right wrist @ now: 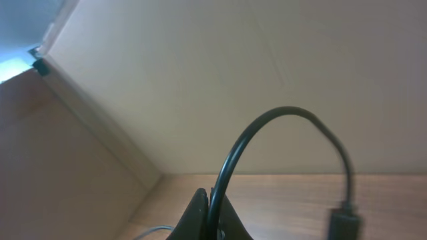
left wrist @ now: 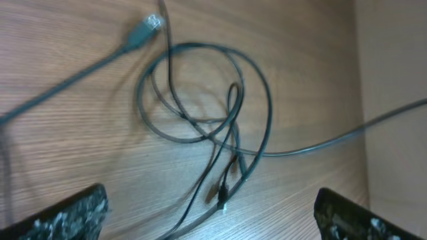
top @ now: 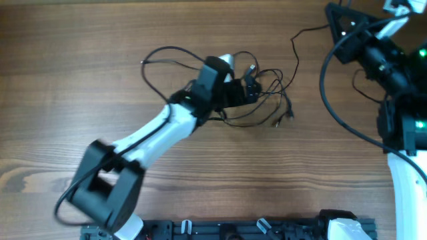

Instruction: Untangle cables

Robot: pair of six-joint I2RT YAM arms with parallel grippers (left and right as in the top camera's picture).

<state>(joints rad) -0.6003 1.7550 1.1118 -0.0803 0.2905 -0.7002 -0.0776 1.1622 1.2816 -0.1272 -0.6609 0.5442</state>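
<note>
The cables (left wrist: 203, 133) lie knotted mid-surface (top: 80, 80), partly hidden from above by the left tool (left wrist: 210, 197), its jaws wide apart over them. The right tool (right wrist: 212, 210), mostly cut off, is pinched on one strand.

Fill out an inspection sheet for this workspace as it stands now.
Surface: brown wood-grain table top, flat.
Job's things: thin black cords with small plug ends, looped over one another in a loose bundle mid-table. One strand trails toward the right arm.
Clutter: nothing seen.
Grippers: left claw open above the bundle, holding nothing. Right claw shut on a plug-ended black cord that arches out from between its fingers.
Cables: thick black arm cable arcs over the table beside the right arm.
Surroundings: pale beige panel past the table's edge; black rail along the near edge.
</note>
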